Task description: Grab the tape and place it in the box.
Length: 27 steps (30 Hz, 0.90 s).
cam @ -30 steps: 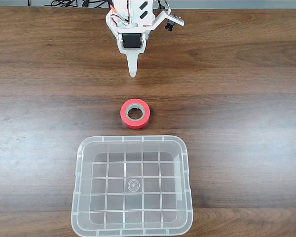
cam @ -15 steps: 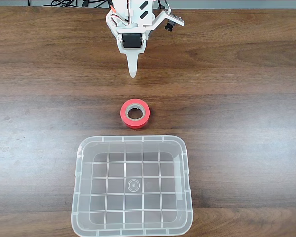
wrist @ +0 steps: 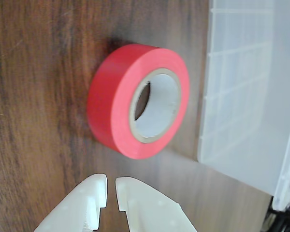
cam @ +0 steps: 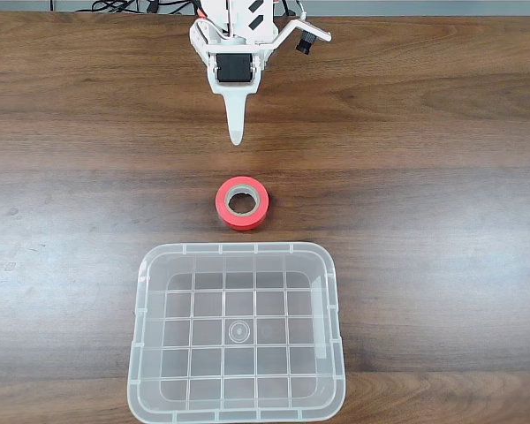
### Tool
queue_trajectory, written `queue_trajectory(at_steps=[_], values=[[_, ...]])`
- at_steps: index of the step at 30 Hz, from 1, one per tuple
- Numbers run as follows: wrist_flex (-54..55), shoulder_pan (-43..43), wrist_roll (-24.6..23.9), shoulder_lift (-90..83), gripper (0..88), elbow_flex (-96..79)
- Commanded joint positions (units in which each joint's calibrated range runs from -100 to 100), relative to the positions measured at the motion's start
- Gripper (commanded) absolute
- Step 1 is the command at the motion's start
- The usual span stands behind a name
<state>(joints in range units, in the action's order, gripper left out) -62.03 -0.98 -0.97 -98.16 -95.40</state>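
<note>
A: Tape (cam: 242, 203) where?
B: Flat on the wood table (cam: 424, 177), just above the clear box (cam: 237, 333) in the fixed view, small gap between them. Box has nothing in it.
A: Gripper (cam: 237, 136)?
B: Near the top edge, apart from the tape, pointing at it. In the wrist view the gripper (wrist: 111, 189) has its fingertips nearly together with a thin slit between them, nothing held, roll just ahead.

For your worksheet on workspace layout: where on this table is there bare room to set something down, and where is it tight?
Bare wood lies wide on both sides of the tape and the box in the fixed view, and between the gripper and the tape. It is tight only in the narrow strip between tape and box rim.
</note>
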Motion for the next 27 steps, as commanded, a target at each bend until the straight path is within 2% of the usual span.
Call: queue_trajectory(at_steps=[1, 11, 21, 27], values=[[1.59, 0.76, 0.17, -0.07, 1.3, 6.96], [0.39, 1.93, 1.28, 5.16, 1.3, 22.55], [-11.77, 1.93, 0.81, 41.28, 1.3, 58.73], [-13.65, 2.00, 0.81, 58.50, 1.3, 67.76]])
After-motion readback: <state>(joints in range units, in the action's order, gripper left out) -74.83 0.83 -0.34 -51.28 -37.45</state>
